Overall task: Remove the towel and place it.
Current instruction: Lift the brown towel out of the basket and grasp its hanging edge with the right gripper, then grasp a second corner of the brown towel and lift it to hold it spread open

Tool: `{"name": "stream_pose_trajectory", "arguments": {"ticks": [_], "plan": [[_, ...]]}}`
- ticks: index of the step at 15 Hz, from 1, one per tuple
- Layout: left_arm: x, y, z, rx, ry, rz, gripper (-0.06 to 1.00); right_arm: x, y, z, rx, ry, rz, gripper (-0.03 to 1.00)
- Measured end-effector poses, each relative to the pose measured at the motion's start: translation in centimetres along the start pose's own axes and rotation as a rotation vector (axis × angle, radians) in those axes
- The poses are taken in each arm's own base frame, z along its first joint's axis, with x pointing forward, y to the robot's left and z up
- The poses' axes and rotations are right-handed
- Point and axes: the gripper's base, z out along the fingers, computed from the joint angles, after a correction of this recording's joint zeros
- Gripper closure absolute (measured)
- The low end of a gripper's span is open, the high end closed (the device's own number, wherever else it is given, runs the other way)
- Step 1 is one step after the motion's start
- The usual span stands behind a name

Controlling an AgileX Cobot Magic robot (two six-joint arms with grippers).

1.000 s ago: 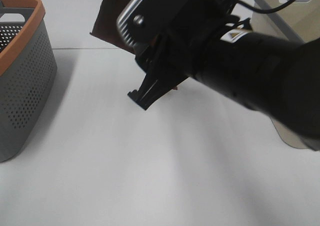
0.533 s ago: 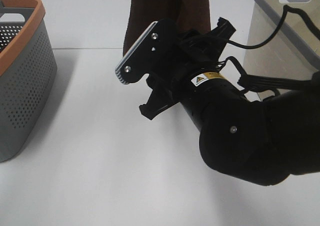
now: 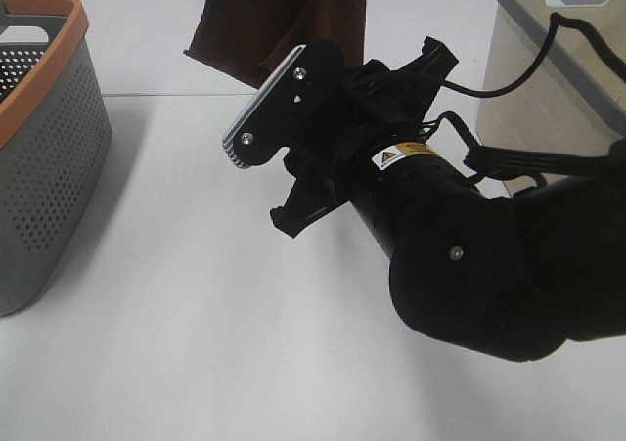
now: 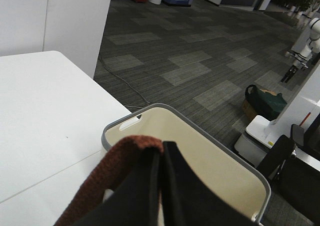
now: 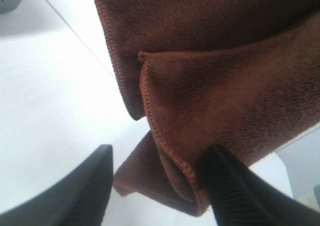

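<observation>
While the towel (image 3: 279, 25) hangs above the white surface (image 3: 196, 343), the left hand (image 4: 161, 158) is clamped on its top fold and the right hand (image 5: 160, 158) stands apart at its lower folds. Beyond a beige bin (image 4: 215, 161) lies grey carpet-tile floor (image 4: 190, 60).
</observation>
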Motion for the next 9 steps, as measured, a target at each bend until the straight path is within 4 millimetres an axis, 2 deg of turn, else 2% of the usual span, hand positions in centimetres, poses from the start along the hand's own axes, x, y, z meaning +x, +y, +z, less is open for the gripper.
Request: {"name": "stream_pose_trajectory", "arguments": {"ticks": [4,9], "plan": [[0.13,-0.05,-0.03,0.003,0.018,0.002,0.94,-0.35,-1.01,-0.05,0.111,-0.035,-0.009,0.43],[0.13,0.12,0.22,-0.002,0.005,0.000,0.94,-0.52,-0.88,-0.15,0.107,-0.047,-0.020,0.43]]}}
